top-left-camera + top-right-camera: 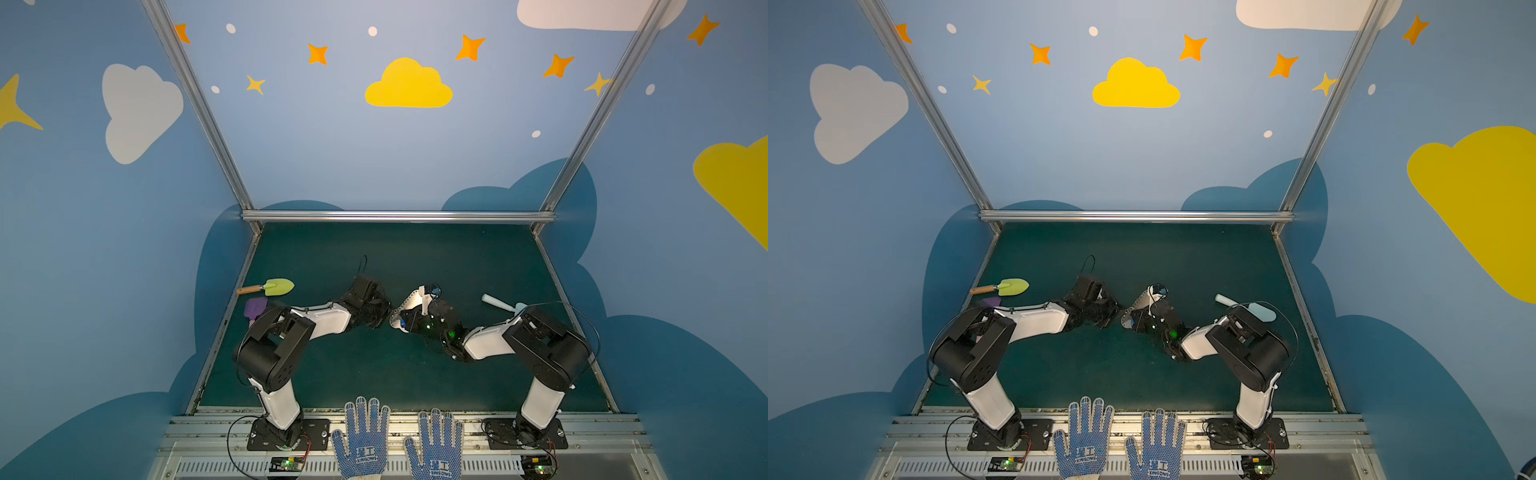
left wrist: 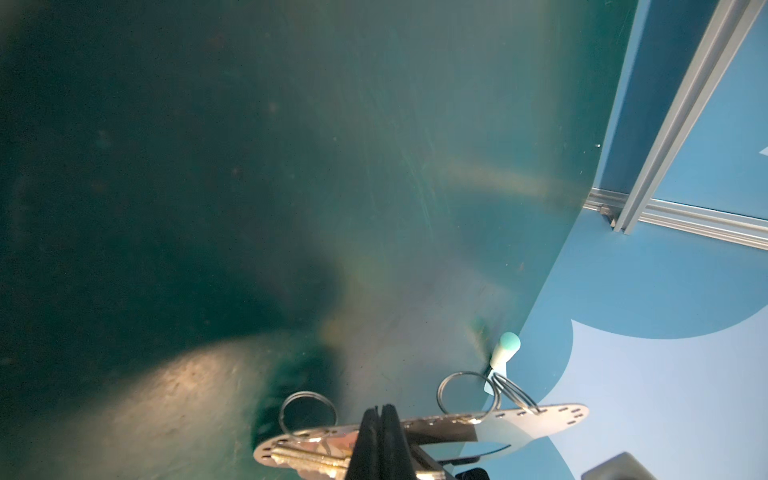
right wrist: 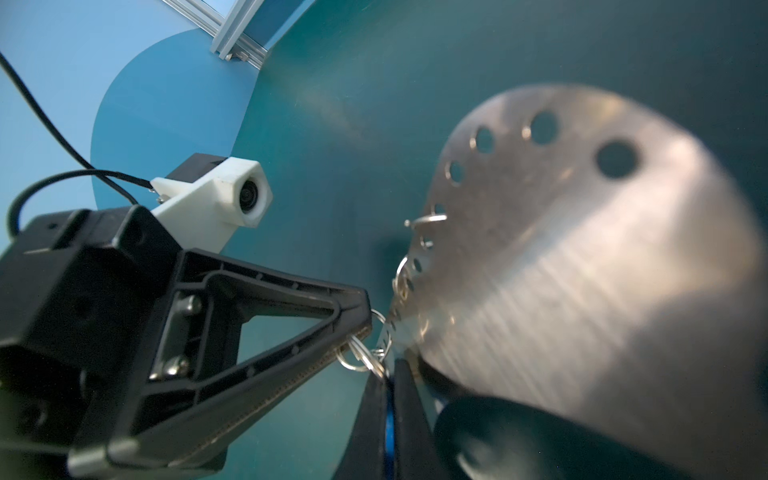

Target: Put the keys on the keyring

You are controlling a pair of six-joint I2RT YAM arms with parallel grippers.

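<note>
The keyring [image 1: 409, 300] [image 1: 1142, 300], a grey metal plate with holes along its curved edge, is held tilted above the green mat between both grippers. My left gripper [image 1: 387, 318] [image 2: 381, 409] is shut on the keyring's edge, beside a wire ring [image 3: 357, 357]. In the left wrist view the plate [image 2: 540, 419] shows edge-on, with the brass-coloured key [image 2: 307, 459] lying against it. My right gripper [image 1: 399, 324] [image 3: 390, 370] is shut on the blue tag [image 3: 389, 419] of the keys. Its tips nearly touch the left gripper [image 3: 365, 320]. The plate [image 3: 582, 270] fills much of the right wrist view.
A green trowel [image 1: 276, 286] and a purple spade [image 1: 254, 308] lie at the mat's left edge. A pale blue spade [image 1: 498, 303] lies behind the right arm. Two blue-dotted gloves [image 1: 365, 440] rest at the front rail. Aluminium rails [image 1: 395, 216] border the mat.
</note>
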